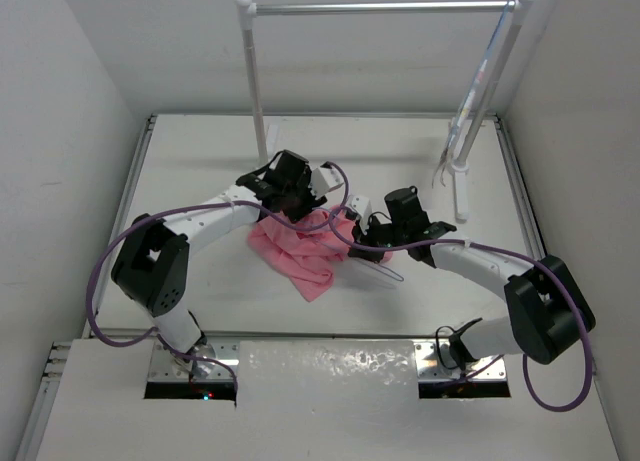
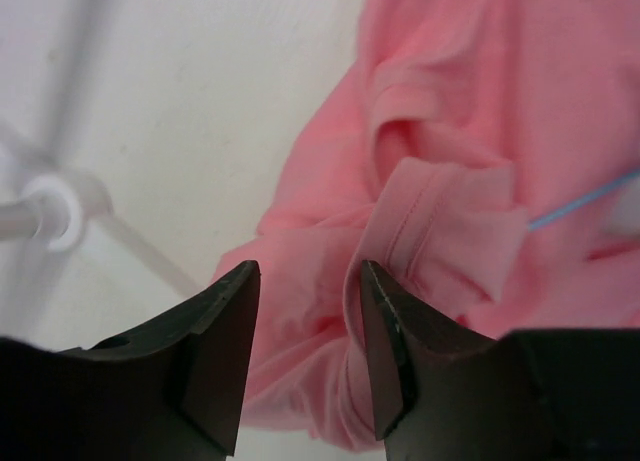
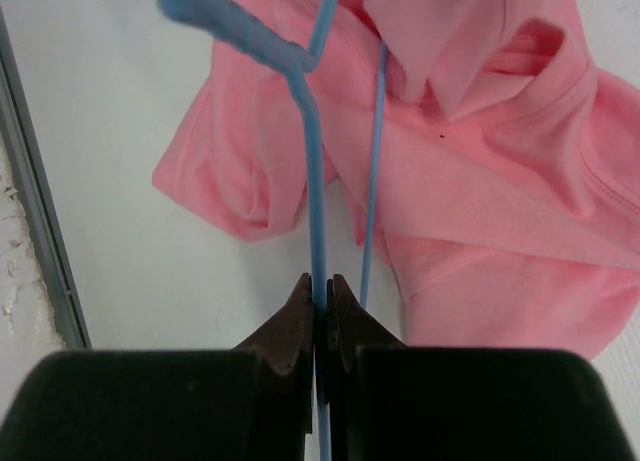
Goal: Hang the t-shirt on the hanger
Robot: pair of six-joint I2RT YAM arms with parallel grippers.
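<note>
The salmon-pink t-shirt [image 1: 300, 249] lies crumpled on the white table between the two arms. My left gripper [image 1: 290, 207] hovers over its upper edge. In the left wrist view the left gripper [image 2: 308, 278] is open, with a folded hem of the t-shirt [image 2: 430, 211] lying between and under the fingers, against the right one. My right gripper [image 3: 321, 281] is shut on the pale-blue wire of the hanger [image 3: 312, 161], which runs into the t-shirt [image 3: 480, 161]. From above, the right gripper [image 1: 362, 236] sits at the shirt's right edge, the hanger [image 1: 388, 274] poking out beside it.
A white clothes rack stands at the back with its bar [image 1: 380, 8] high above the table. Another thin hanger [image 1: 468, 111] hangs near its right post. One rack foot [image 2: 55, 211] shows left of the left gripper. A grey table rail [image 3: 35, 191] runs along the left.
</note>
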